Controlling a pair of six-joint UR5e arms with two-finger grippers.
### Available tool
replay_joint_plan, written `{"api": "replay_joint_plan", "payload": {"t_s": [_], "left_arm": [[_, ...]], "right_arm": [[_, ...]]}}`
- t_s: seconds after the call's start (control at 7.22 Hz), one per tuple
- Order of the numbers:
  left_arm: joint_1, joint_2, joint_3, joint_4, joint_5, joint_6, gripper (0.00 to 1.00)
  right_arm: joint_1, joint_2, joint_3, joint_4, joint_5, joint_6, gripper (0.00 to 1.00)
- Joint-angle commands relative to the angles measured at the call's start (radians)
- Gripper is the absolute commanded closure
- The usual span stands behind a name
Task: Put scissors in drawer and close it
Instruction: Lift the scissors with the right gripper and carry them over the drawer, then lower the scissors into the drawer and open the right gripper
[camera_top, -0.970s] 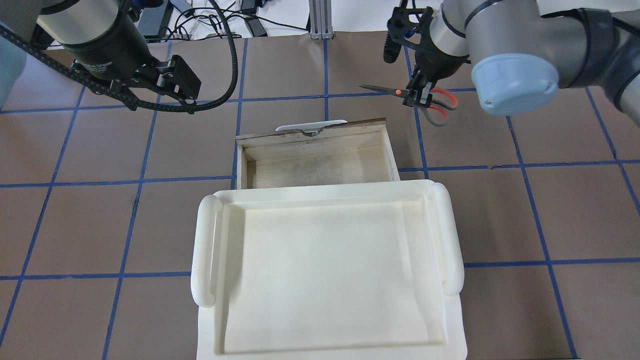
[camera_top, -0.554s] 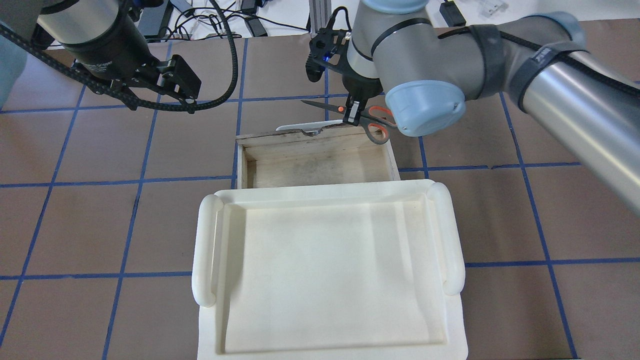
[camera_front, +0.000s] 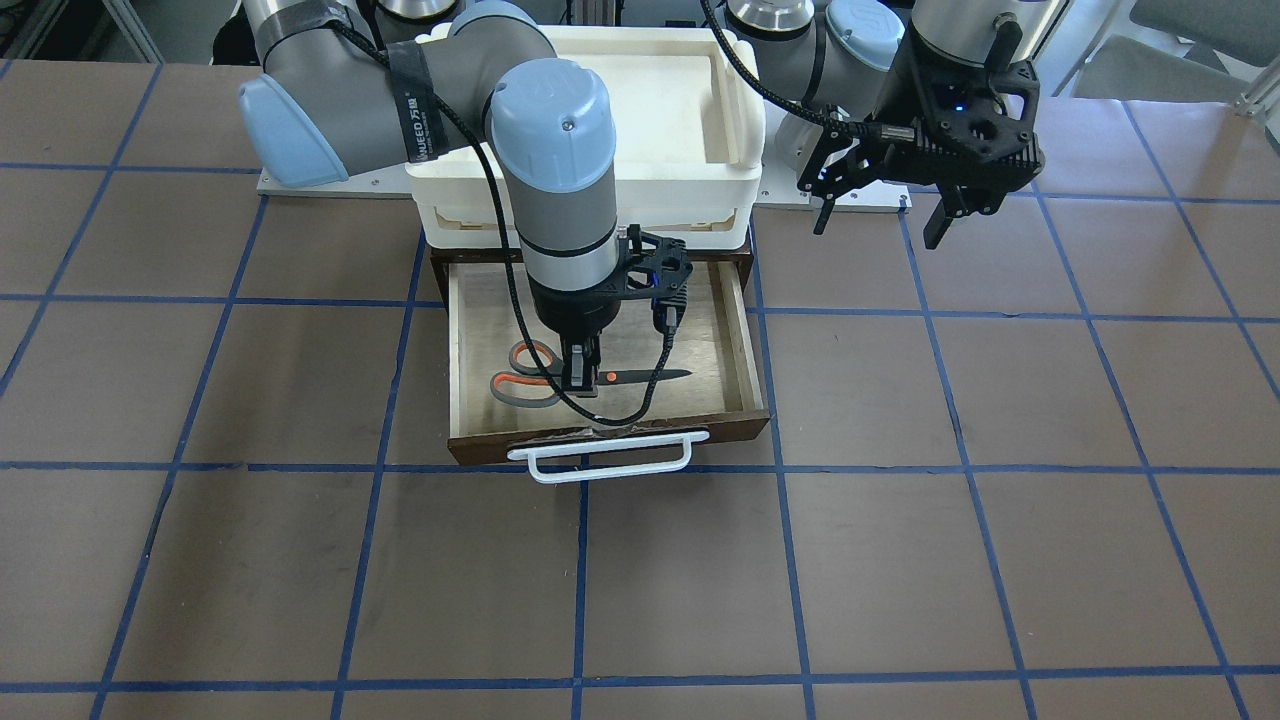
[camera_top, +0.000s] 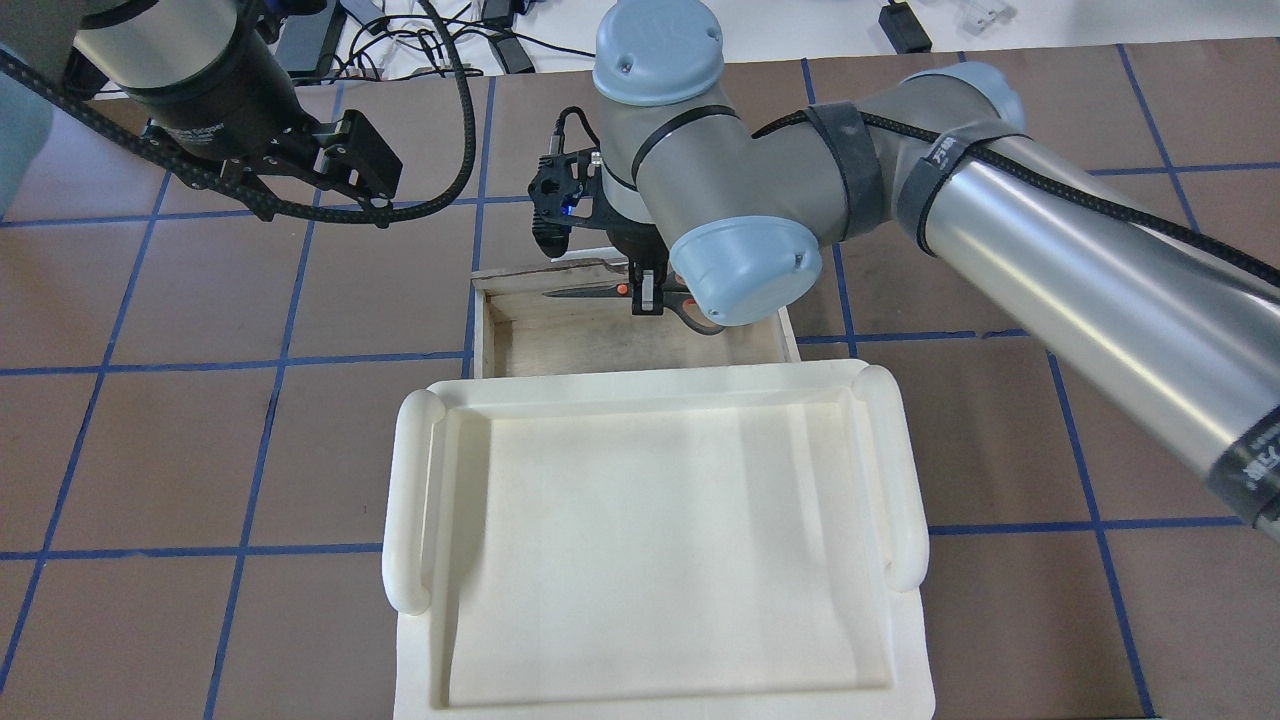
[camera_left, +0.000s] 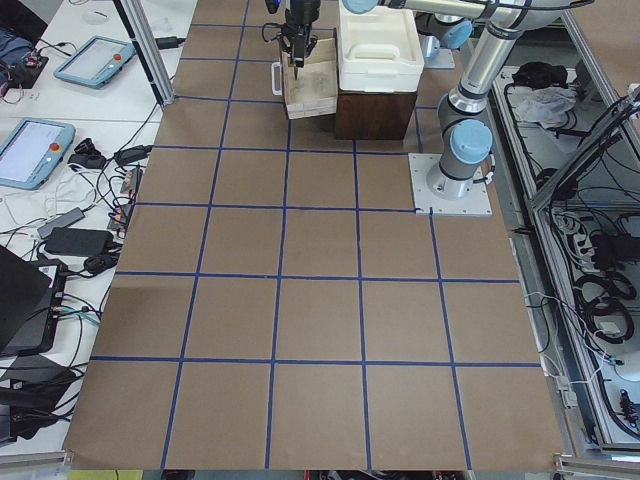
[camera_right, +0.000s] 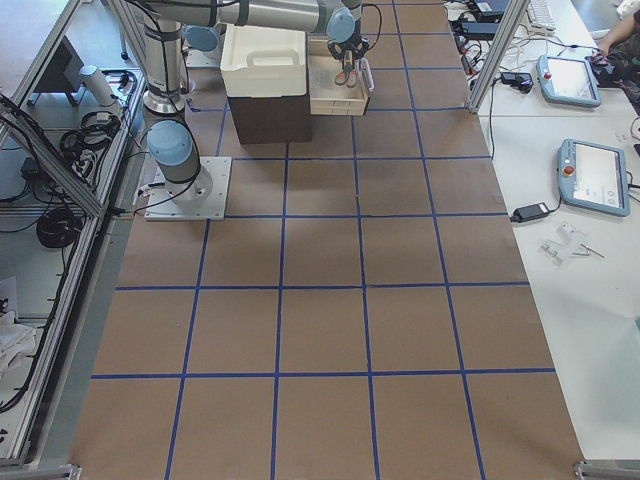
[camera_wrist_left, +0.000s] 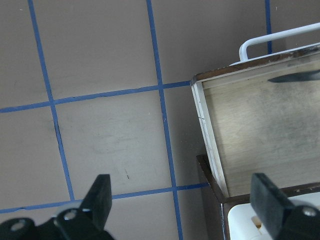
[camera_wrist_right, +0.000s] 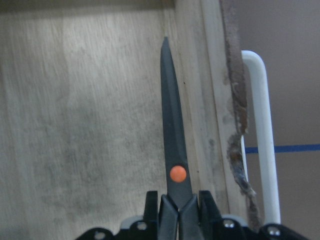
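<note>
Grey-handled scissors (camera_front: 612, 377) hung level just above the open drawer (camera_front: 742, 340), pinched in the right gripper (camera_front: 580, 383), whose fingers were clamped just behind the orange pivot dot. The blades were closed and pointed toward the robot's left, running alongside the drawer's front wall and close to it; the orange-lined handle loops trailed toward the robot's right. The scissors did not touch the pale plywood floor. The right arm reached down over the drawer from the robot's side, with its wrist upright above the scissors.

The drawer was pulled out from beneath a white tray (camera_front: 740, 110), and its white bar handle (camera_front: 600, 460) stuck out from the chipped dark-brown front. The left gripper (camera_front: 882, 222) hovered over the brown table (camera_front: 950, 500) off to the drawer's left, well apart from it, its fingers spread wide and holding nothing.
</note>
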Motion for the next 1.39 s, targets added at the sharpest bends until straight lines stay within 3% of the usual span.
{"api": "replay_joint_plan", "payload": {"t_s": [0.0, 0.42, 0.83, 1.25], "left_arm": [[0.000, 0.000, 0.000, 0.000, 0.000, 0.000, 0.00], [0.000, 0.000, 0.000, 0.000, 0.002, 0.000, 0.00], [0.000, 0.000, -0.002, 0.000, 0.002, 0.000, 0.00], [0.000, 0.000, -0.002, -0.001, 0.000, 0.000, 0.00]], "right_arm": [[0.044, 0.008, 0.006, 0.053, -0.007, 0.000, 0.88], [0.043, 0.008, 0.017, 0.128, -0.006, 0.047, 0.89], [0.043, 0.013, 0.023, 0.127, 0.002, 0.042, 0.89], [0.044, 0.017, 0.060, 0.112, 0.004, 0.051, 0.81]]}}
